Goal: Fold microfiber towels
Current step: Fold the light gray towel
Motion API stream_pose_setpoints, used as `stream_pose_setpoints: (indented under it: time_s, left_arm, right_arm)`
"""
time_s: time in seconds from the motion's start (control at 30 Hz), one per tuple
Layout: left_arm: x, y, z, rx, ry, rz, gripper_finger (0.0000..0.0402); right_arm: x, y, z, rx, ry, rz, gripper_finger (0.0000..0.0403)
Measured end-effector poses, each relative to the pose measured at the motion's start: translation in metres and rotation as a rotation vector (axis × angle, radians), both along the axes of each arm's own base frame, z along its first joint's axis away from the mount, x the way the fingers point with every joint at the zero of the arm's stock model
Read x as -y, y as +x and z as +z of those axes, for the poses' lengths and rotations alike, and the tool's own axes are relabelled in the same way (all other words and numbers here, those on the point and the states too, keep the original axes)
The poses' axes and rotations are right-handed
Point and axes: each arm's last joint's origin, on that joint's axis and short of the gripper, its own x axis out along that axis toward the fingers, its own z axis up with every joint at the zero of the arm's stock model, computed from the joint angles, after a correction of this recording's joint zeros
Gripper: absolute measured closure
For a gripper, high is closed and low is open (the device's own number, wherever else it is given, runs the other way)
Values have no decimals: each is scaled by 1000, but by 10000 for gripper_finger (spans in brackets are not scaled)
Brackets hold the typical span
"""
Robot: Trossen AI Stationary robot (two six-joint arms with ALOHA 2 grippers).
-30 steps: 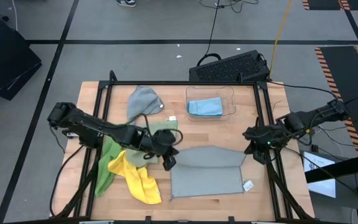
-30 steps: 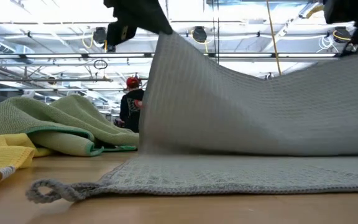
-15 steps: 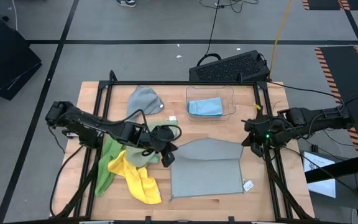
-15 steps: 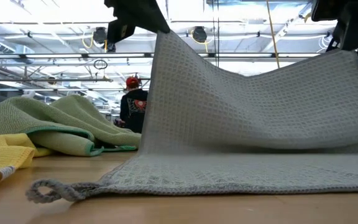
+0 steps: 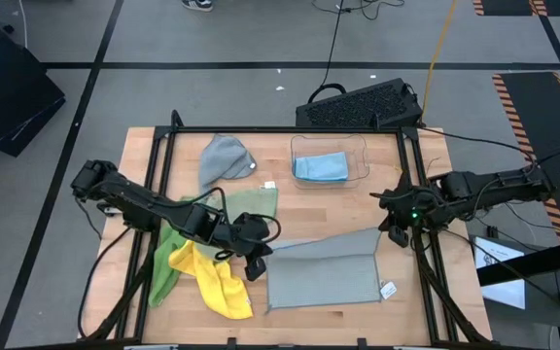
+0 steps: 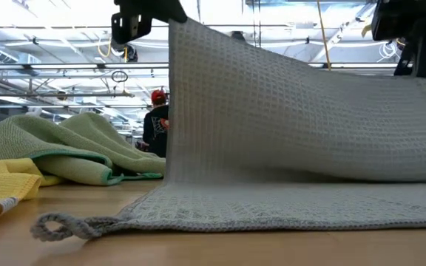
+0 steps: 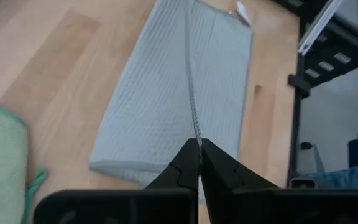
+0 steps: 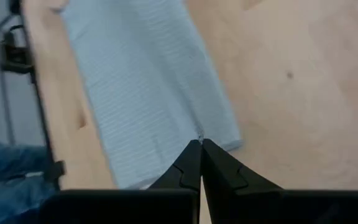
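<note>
- Grey towel [image 5: 321, 273]: lies at the 5 o'clock part of the wooden table [image 5: 338, 199]. Its near half rests flat on the wood; its far edge is lifted clear and held up at both corners.
- Left gripper [image 5: 257, 260]: clenched on the towel's far-left corner. In the left wrist view the fingertips [image 7: 199, 148] meet on the cloth edge.
- Right gripper [image 5: 394, 227]: clenched on the far-right corner, at the table's 3 o'clock edge. The right wrist view shows the tips pinched on the fabric.
- Low view: the raised cloth stands like a wall between both grippers.
- Yellow towel [image 5: 217, 277], bright green towel [image 5: 166, 262] and sage green towel [image 5: 251, 202]: heaped at 8 o'clock, just beside the left gripper.
- Second grey towel [image 5: 224, 159]: crumpled at 11 o'clock.
- Light blue towel [image 5: 320, 167]: folded inside the clear bin [image 5: 362, 151] at 12 o'clock.
</note>
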Motion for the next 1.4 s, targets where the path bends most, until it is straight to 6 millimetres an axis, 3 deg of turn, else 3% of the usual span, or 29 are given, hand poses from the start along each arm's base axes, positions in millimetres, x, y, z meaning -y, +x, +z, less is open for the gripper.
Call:
stream_pose_setpoints:
  time_s: [0.17,0.47,0.6,1.03,1.4]
  left_arm:
    - [-1,-1,-1,-10,24,22,398]
    - [-30,8,1,28,96,177,395]
    - [-35,10,1,36,94,180,395]
    - [3,0,2,31,10,41,392]
    - [17,-1,-3,19,-4,19,393]
  right_arm:
    - [4,1,-1,-4,-52,-47,403]
    - [17,3,13,54,-113,-107,403]
    - [20,2,20,70,-114,-124,403]
    - [11,2,19,54,47,-45,403]
    - [4,0,-2,-39,101,-40,403]
